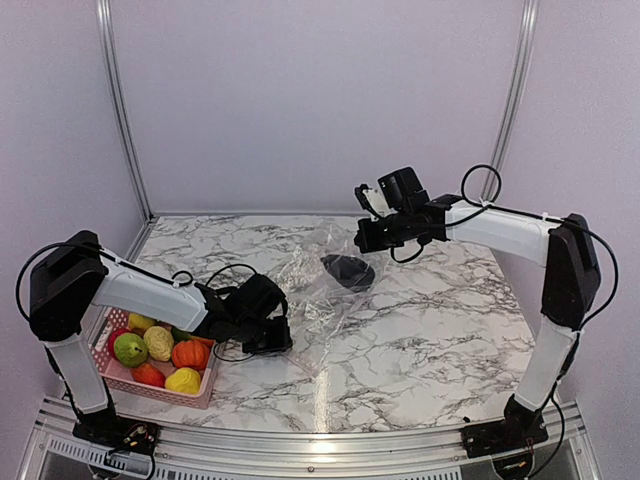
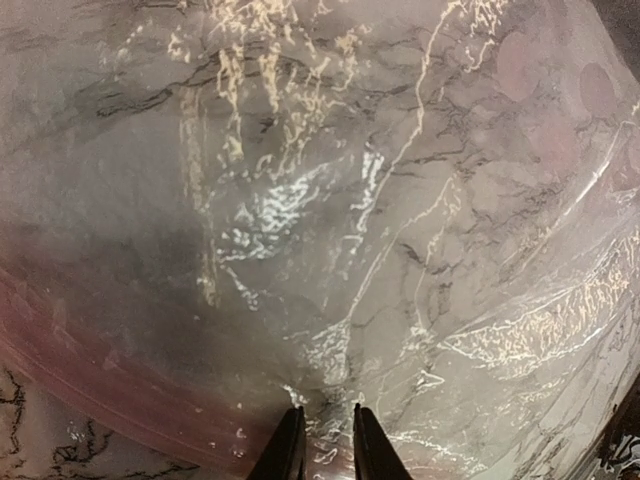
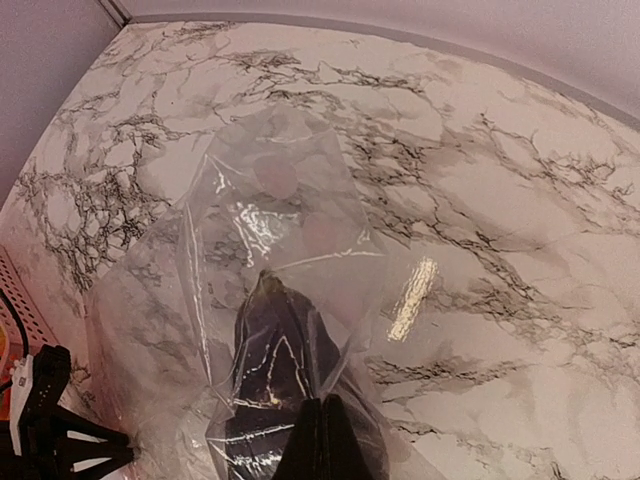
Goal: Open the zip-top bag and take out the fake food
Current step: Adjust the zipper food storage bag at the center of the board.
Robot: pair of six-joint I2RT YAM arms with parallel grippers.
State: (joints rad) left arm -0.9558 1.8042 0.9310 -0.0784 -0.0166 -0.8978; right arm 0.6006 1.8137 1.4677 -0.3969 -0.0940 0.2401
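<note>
The clear zip-top bag (image 1: 310, 290) lies crumpled mid-table with one dark purple eggplant (image 1: 347, 270) inside. My left gripper (image 1: 265, 328) is low at the bag's near left edge. In the left wrist view its tips (image 2: 328, 432) stand narrowly apart with wrinkled film (image 2: 330, 380) loose between them, by the pink zip strip (image 2: 120, 390). My right gripper (image 1: 368, 238) is at the bag's far end. In the right wrist view it (image 3: 322, 425) is shut on the film, just behind the eggplant (image 3: 275, 350). The other fake food (image 1: 160, 355) sits in the basket.
A pink mesh basket (image 1: 207, 385) stands at the near left by the left arm's base and holds a green piece (image 1: 130, 348), an orange pumpkin (image 1: 190, 353), a yellow lemon (image 1: 183, 380) and a red piece (image 1: 148, 373). Walls enclose the table on three sides.
</note>
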